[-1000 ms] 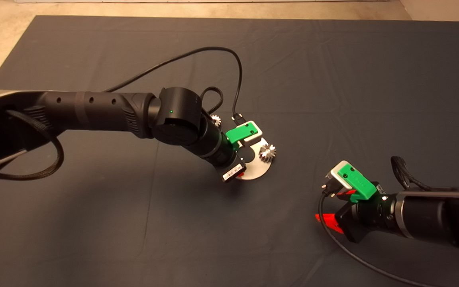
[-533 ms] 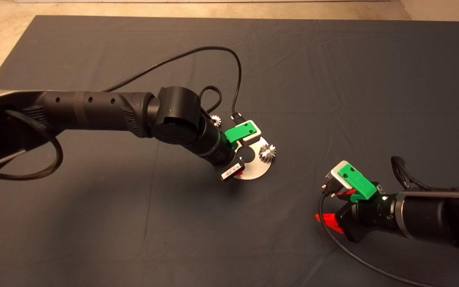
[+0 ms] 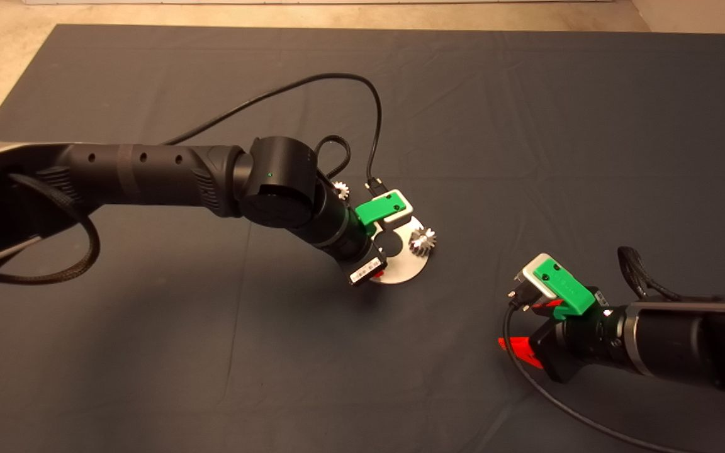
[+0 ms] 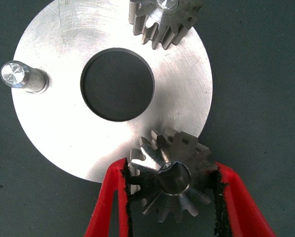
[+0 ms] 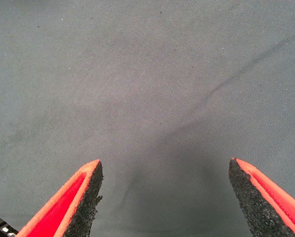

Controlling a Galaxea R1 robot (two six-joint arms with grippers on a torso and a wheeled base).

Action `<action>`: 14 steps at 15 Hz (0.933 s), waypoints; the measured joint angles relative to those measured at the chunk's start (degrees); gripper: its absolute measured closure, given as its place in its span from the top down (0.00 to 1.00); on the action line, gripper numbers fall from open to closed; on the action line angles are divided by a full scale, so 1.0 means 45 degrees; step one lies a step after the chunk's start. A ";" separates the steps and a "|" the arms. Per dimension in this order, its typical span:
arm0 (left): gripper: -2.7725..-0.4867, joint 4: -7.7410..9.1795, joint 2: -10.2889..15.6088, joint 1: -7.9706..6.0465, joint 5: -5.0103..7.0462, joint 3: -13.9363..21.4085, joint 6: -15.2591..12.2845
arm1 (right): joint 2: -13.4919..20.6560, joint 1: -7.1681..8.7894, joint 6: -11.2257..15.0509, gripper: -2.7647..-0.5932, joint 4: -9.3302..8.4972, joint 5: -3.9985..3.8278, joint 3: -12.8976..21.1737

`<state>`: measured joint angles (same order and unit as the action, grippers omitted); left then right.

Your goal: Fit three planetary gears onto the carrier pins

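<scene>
Gripping a small shiny dark-steel toothed gear (image 4: 171, 180), the left gripper (image 4: 172, 197) has its two red fingers (image 4: 108, 202) closed against opposite sides of the gear's teeth, black pads touching. That gear sits at the rim of the flat round silver disc (image 4: 54, 123), overhanging its edge; its centre hole shows a shiny inner face, and whether a pin is in it I cannot tell.

Count of gears: three. One in the grip. A second gear (image 4: 165, 19) seated on a pin on the disc, pin top visible in its hole; in the head view it sits on the disc's right side (image 3: 423, 241). A third gear (image 3: 340, 189) lies on the dark mat (image 3: 526, 126) just beyond the left arm's wrist, off the disc, partly hidden.

Count of pins seen: two for certain. One bare short silver upright peg (image 4: 19, 76) near the disc's edge, well apart from both gears on the disc; one inside the second gear.

The disc (image 3: 403, 270) lies mid-mat, half covered by the left gripper (image 3: 380, 269), arm reaching in from the left.

Right gripper (image 5: 165, 197): fingers wide apart, holding nothing, only mat beneath. It waits at near right (image 3: 523, 349), well apart from the disc.
</scene>
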<state>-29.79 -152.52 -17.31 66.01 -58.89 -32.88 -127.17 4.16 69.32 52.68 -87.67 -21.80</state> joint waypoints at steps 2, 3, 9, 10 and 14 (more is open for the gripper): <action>0.09 -0.0005 0.0003 0.0000 -0.0005 0.0000 -0.0005 | -0.0001 0.0043 0.0000 0.60 0.0000 -0.0005 0.0000; 0.09 -0.0005 0.0003 0.0001 -0.0011 0.0000 -0.0002 | -0.0001 0.0043 0.0000 0.60 -0.0003 0.0000 0.0000; 0.09 -0.0024 0.0038 0.0076 -0.0179 0.0000 0.0049 | 0.0005 0.0062 0.0000 0.60 -0.0003 -0.0005 0.0000; 0.09 -0.0024 0.0038 0.0076 -0.0184 0.0000 0.0049 | 0.0005 0.0062 0.0003 0.60 -0.0003 0.0000 0.0000; 0.09 -0.0058 0.0081 0.0141 -0.0276 0.0005 0.0049 | 0.0005 0.0062 0.0000 0.60 -0.0003 0.0000 0.0000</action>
<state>-30.06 -152.15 -16.68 64.77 -58.87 -32.66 -127.15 4.44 69.32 52.66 -87.67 -21.80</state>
